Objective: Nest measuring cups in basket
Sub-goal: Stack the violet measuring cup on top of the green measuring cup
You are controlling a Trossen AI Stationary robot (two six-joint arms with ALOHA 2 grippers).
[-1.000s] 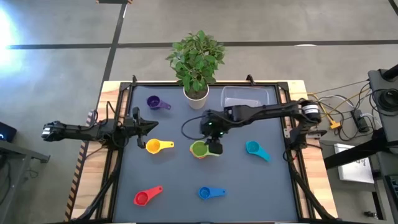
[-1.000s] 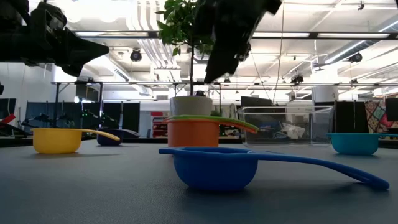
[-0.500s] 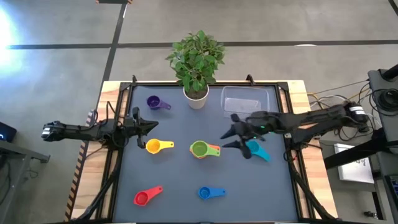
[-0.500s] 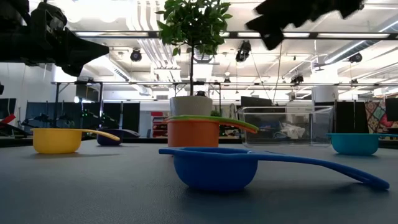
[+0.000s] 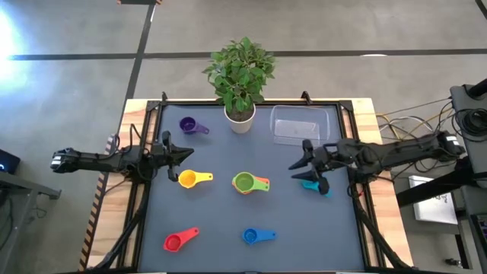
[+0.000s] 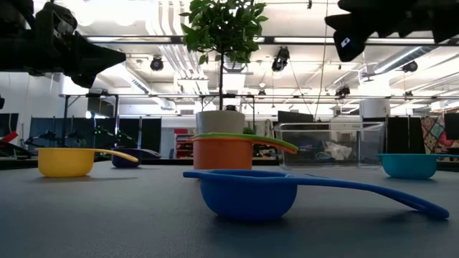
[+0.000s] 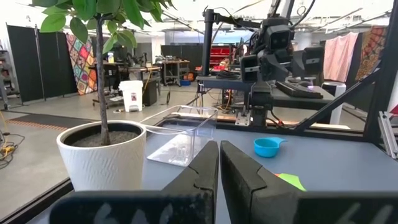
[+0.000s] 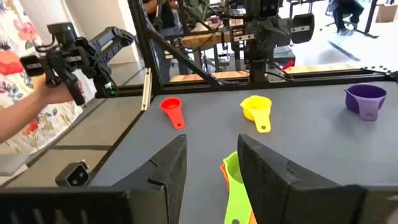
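From above, the right gripper [image 5: 310, 167] hangs with fingers spread and holding nothing, directly over the teal cup [image 5: 311, 185] near the table's [image 5: 221, 228] right edge. The green cup [image 5: 243, 182] sits nested in the orange cup [image 5: 261, 184] mid-table; the clear basket [image 5: 301, 124] lies near the far edge beside the plant pot [image 5: 240, 119]. The left gripper [image 5: 181, 154] waits at the left edge, near the yellow cup [image 5: 189, 179].

At table height, the blue cup [image 6: 251, 193] stands nearest.

The left wrist view shows that gripper's fingers [image 7: 202, 177] pressed nearly together, gripping nothing.

The right wrist view shows the red cup [image 8: 171, 107] and purple cup [image 8: 365, 99] across the table, and a person's hand [image 8: 53, 93] beyond the table's edge.
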